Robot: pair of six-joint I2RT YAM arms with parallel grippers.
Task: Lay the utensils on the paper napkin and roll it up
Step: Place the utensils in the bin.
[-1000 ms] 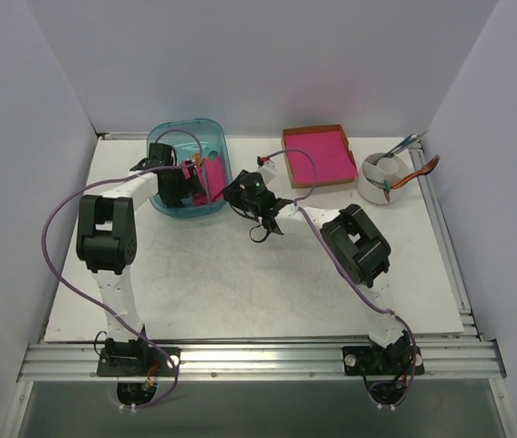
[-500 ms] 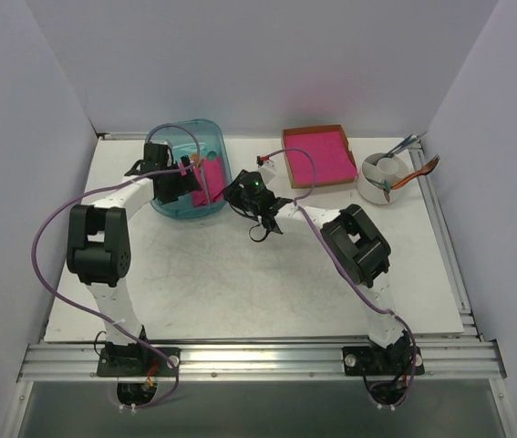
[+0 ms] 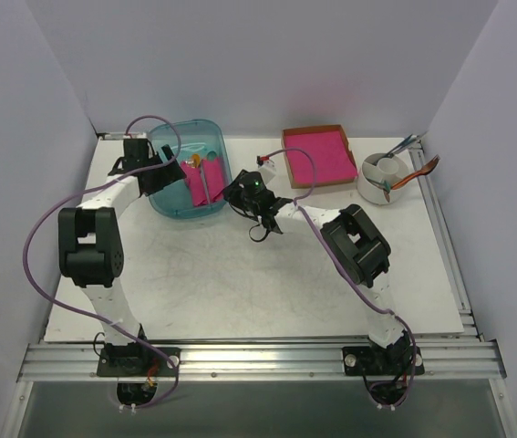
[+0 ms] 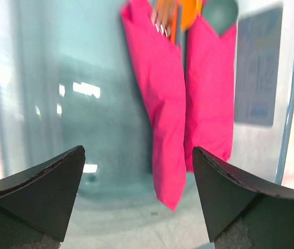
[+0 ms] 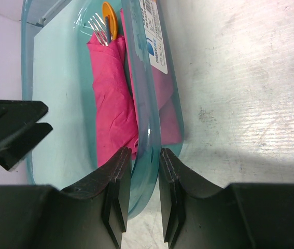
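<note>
Status, big to small: table (image 3: pixel 240 283) carries a teal bin (image 3: pixel 194 120) far-left, a cardboard tray of pink sheets (image 3: pixel 317 157) far-centre, and a white cup (image 3: pixel 367 187) of spare cutlery far-right. Left gripper (image 4: pixel 136 155) hangs over the bin's left side with its fingers wide apart and nothing between them. Right gripper (image 5: pixel 144 153) is at the bin's right wall, one finger inside and one outside, closed down on the rim. It looks like it's steadying the bin, not handling the roll. Paper napkin (image 5: pixel 110 104) is already a tight pink roll lying flat on the bin floor, near the middle. Fork (image 5: pixel 99 27) tines and orange spoon (image 5: pixel 109 14) bowl poke out of its far end, so both utensils are wrapped inside. A second pink roll (image 4: pixel 211 93) touches it, with a teal spoon bowl (image 4: pixel 220 14) at its top; not our item. My read is that place and roll are both done and the roll is binned. All that's left, at most, is to release the bin wall and pull both arms clear. The roll looks closed in both wrist views, and I can't tell whether its loose edge is tucked underneath.
</note>
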